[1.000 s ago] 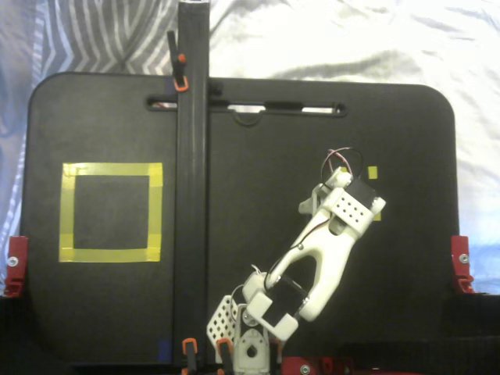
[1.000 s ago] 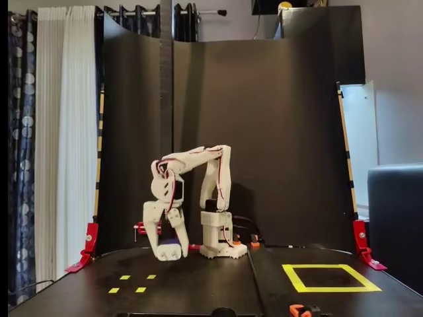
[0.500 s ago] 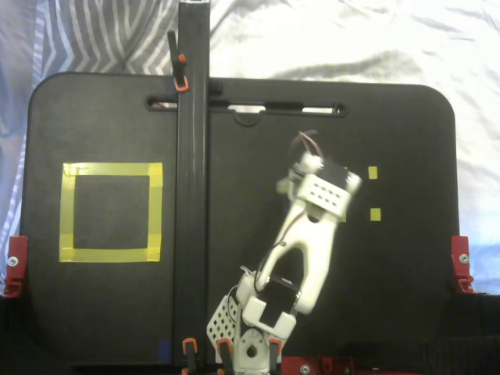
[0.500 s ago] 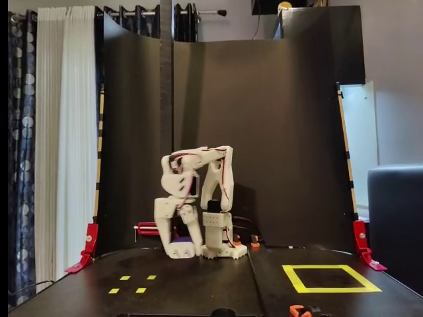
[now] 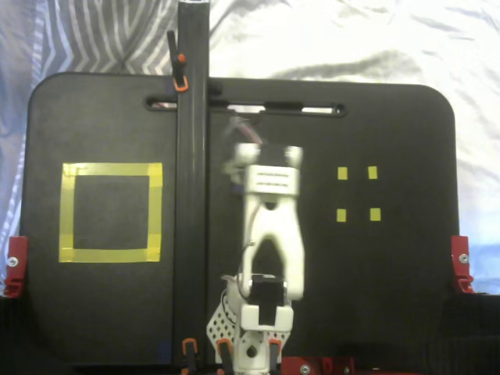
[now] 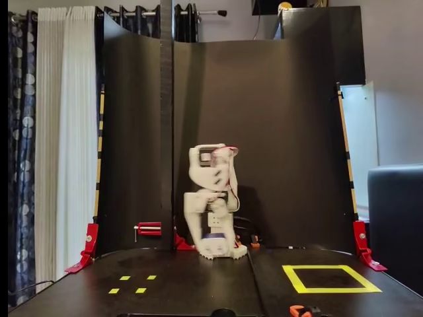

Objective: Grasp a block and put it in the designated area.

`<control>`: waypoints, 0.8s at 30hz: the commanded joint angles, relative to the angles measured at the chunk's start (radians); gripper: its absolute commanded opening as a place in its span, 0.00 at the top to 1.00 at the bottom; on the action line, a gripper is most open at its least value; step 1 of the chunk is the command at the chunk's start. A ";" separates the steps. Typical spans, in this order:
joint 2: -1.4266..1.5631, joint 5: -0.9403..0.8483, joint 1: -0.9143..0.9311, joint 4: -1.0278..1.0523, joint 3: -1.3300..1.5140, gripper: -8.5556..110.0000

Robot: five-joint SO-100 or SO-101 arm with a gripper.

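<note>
In the front fixed view my gripper (image 6: 210, 239) hangs down in front of the arm's base, a little above the black board. A small bluish-purple patch of the block (image 6: 213, 236) shows between its fingers. In the overhead fixed view the blurred white wrist (image 5: 269, 178) hides both block and fingertips, just right of the black bar. The designated area, a large yellow tape square (image 5: 111, 169), lies at the board's left in that view and at the front right (image 6: 336, 288) in the front view. It has nothing in it.
A flat black bar lies between arm and tape square, clamped with orange clips. Small yellow squares (image 5: 342, 173) mark the board's right side and show at the front left (image 6: 125, 278) in the front view. Red clamps (image 5: 461, 262) hold the board's edges.
The arm has swung from over the small yellow squares to the board's middle, leftward in the overhead view and rightward in the front view, carrying the block.
</note>
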 commanded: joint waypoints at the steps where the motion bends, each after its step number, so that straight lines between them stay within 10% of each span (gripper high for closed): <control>1: 0.025 0.080 -0.084 -0.002 -0.046 0.77; 24: -0.199 0.581 -0.646 0.063 -0.265 0.77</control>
